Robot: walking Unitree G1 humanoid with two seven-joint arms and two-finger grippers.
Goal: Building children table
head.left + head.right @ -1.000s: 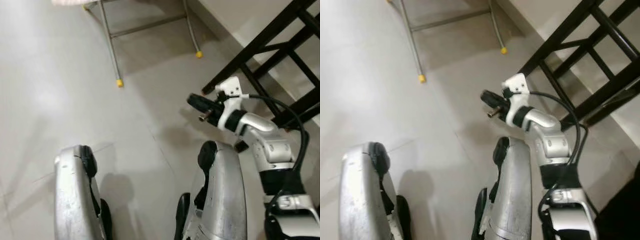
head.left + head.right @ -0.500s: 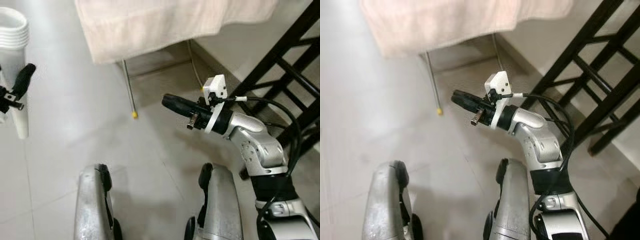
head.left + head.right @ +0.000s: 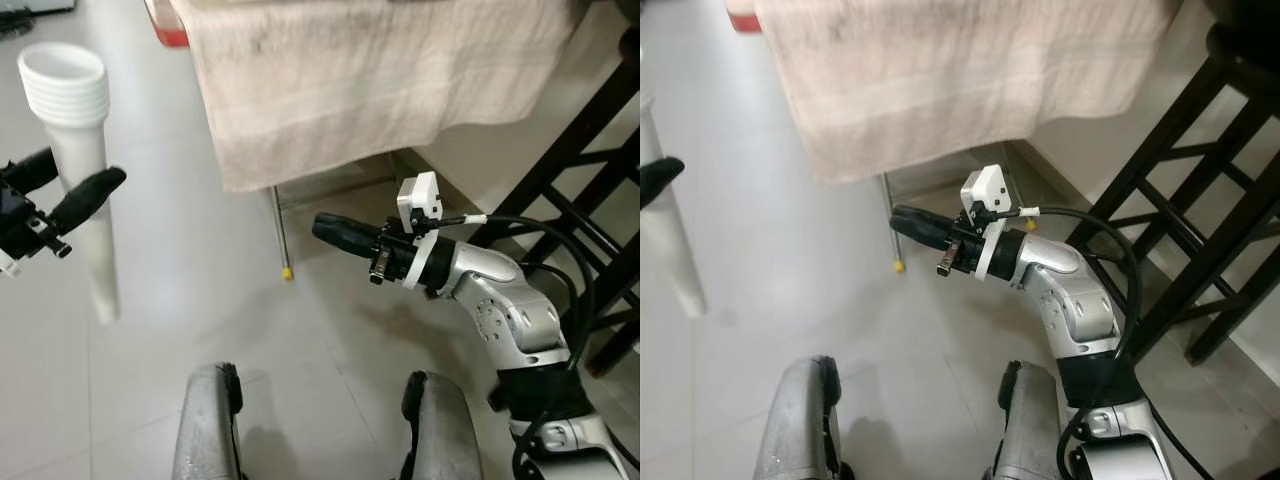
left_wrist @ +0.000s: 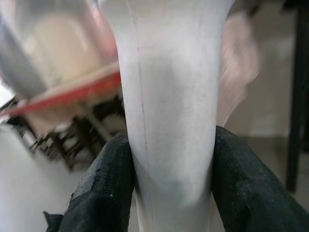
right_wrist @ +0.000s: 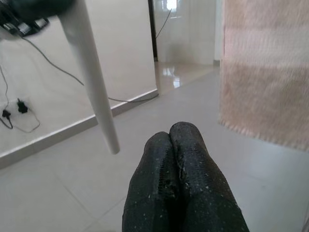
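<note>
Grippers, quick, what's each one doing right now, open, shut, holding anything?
Left gripper: shut on the white tapered plastic table leg, held upright above the floor.
Right gripper: shut, fingers pressed together, holding nothing.

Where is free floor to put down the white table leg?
Bare tiled floor lies between the white table leg, held in the left end effector, and the right end effector. It is crowded under the beige towel and by the black frame.

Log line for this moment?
left tool: shut on white table leg | right tool: shut, empty | towel ahead
</note>
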